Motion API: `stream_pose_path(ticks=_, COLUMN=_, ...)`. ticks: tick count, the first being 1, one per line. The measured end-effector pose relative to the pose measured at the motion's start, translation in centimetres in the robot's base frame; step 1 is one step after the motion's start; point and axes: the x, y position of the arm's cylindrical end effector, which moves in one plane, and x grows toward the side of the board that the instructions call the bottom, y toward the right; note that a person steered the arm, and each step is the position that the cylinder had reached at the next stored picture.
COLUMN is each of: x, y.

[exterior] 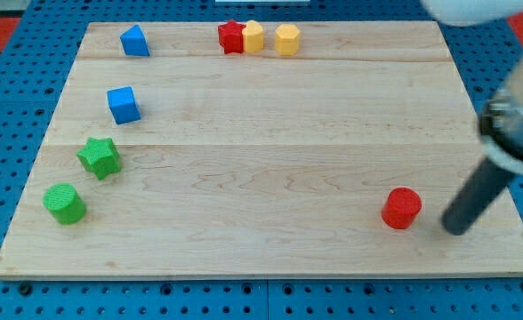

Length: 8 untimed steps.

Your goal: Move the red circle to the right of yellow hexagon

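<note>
The red circle (402,208) is a short red cylinder lying near the board's bottom right. The yellow hexagon (286,40) sits at the view's top centre, the rightmost of a row of three blocks. My tip (457,228) is the lower end of the dark rod, which comes in from the view's right. It stands just right of the red circle and slightly lower, with a small gap between them.
A red star (231,37) and a second yellow block (253,37) touch each other left of the hexagon. A blue pointed block (134,41), a blue cube (124,104), a green star (100,157) and a green cylinder (64,204) line the left side of the wooden board (261,160).
</note>
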Motion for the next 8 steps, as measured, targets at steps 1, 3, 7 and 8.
stream_pose_path(ticks=1, x=-0.5, y=-4.9)
stream_pose_path(ticks=3, x=-8.5, y=-9.7)
stream_pose_path(ticks=7, x=-14.6, y=-13.3)
stream_pose_path(ticks=8, x=-15.1, y=-12.0)
